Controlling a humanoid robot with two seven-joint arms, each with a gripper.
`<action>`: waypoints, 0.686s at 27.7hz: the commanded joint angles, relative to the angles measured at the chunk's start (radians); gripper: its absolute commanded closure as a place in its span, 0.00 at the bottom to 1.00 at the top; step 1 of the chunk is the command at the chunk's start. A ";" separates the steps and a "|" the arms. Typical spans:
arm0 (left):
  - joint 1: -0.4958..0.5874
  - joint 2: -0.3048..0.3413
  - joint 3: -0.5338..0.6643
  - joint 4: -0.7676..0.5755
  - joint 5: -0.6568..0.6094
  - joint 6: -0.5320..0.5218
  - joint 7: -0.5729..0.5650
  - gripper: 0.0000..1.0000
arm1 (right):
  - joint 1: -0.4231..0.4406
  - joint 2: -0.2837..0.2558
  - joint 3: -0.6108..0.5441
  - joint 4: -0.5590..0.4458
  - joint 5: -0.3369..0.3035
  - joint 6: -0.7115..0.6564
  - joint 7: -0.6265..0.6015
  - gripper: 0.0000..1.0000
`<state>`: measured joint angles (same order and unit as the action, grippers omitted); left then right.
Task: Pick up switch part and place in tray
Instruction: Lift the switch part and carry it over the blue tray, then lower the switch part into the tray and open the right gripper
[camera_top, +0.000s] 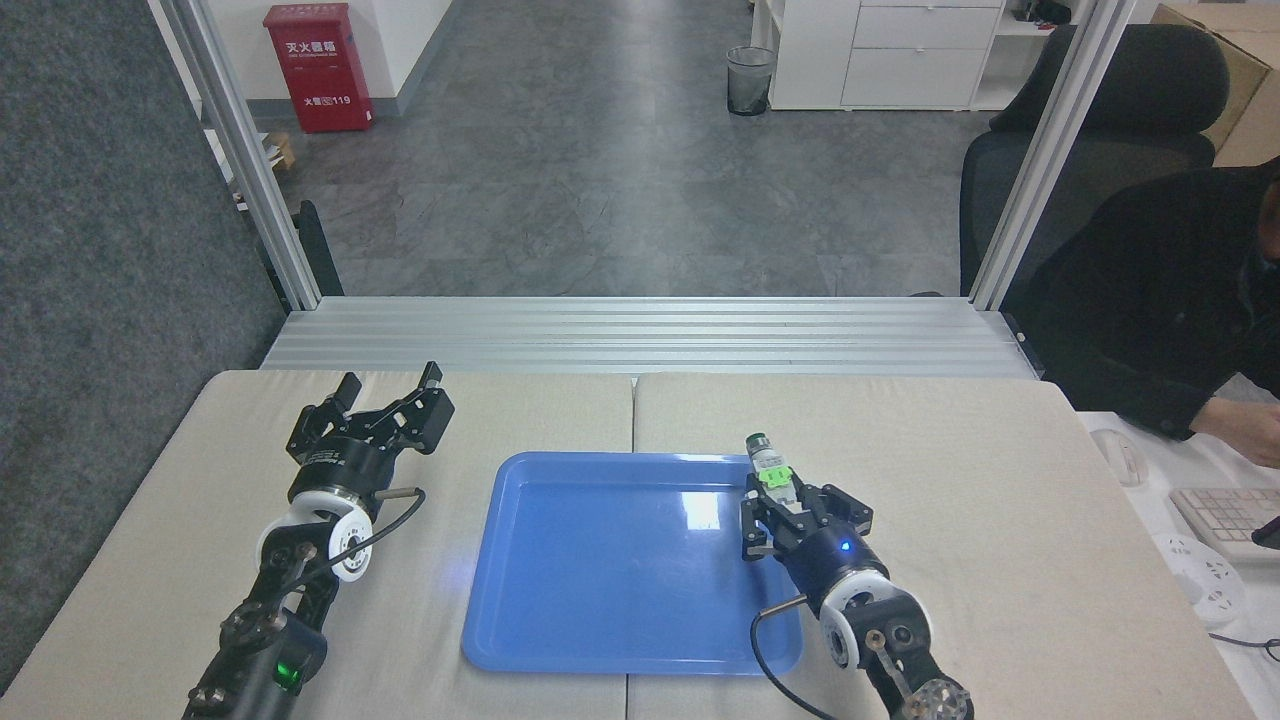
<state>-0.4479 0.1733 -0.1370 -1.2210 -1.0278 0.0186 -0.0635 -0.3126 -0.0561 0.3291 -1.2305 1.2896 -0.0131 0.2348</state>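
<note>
The switch part (768, 465) is a small white block with a green middle and a dark cylindrical end pointing away from me. My right gripper (785, 497) is shut on its near end and holds it over the right rim of the blue tray (600, 570), near the tray's far right corner. The tray lies flat in the middle of the table with nothing in it. My left gripper (388, 388) rests open over the table to the left of the tray, holding nothing.
A person in a dark sleeve (1150, 310) sits at the right, beside a keyboard (1225, 520) and a mouse (1120, 455). An aluminium rail platform (640, 335) borders the table's far edge, with frame posts at both corners.
</note>
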 joint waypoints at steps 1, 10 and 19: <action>0.000 0.000 0.000 0.000 0.000 0.000 0.001 0.00 | 0.099 0.133 0.306 -0.084 0.089 0.011 0.003 1.00; 0.000 0.000 0.000 0.000 0.000 0.000 0.001 0.00 | 0.119 0.133 0.295 0.003 0.077 0.094 0.031 0.77; 0.000 0.000 0.000 0.000 0.000 0.000 0.001 0.00 | 0.008 0.159 0.112 -0.004 -0.045 0.116 0.015 0.00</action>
<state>-0.4479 0.1734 -0.1371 -1.2210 -1.0278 0.0186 -0.0635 -0.2313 0.0440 0.5153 -1.2387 1.3284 0.0967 0.2575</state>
